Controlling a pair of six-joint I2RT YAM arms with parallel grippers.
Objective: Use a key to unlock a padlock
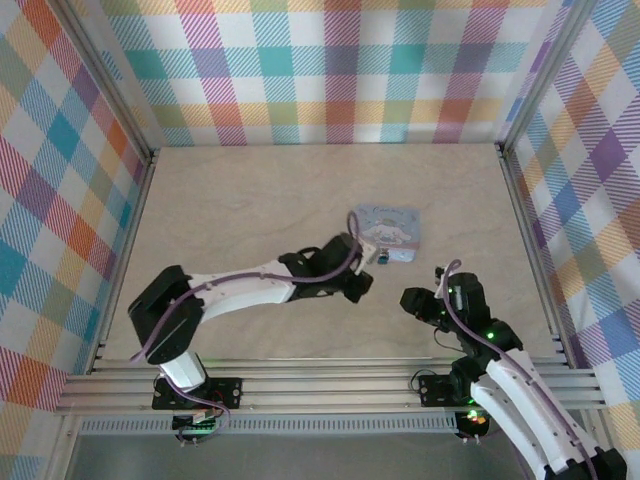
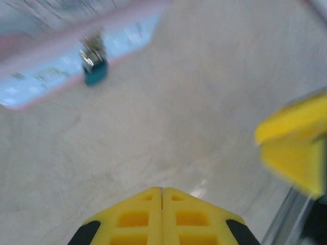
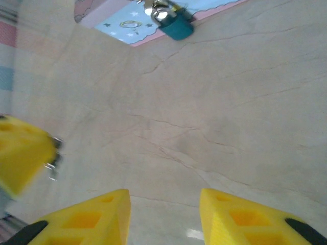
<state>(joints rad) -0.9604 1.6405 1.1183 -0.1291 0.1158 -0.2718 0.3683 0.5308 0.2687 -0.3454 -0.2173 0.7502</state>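
Observation:
The padlock (image 1: 383, 258) is tiny and dark teal with a shiny shackle. It rests against the near edge of the pale blue cartoon box (image 1: 385, 230). In the left wrist view the padlock (image 2: 94, 71) is at the upper left, well ahead of my left gripper (image 2: 162, 191), whose pads are pressed together. In the right wrist view the padlock (image 3: 176, 26) is at the top. There the left gripper's yellow finger (image 3: 23, 153) shows small metal bits (image 3: 52, 166) at its tip, apparently the key. My right gripper (image 3: 163, 196) stands open over bare table.
The box's pink-edged side (image 2: 61, 61) runs along the top left of the left wrist view. The right gripper's yellow finger (image 2: 294, 148) sits close on that view's right. The left gripper (image 1: 360, 285) and the right gripper (image 1: 415, 303) are near each other in front of the box. Plaid walls surround the table.

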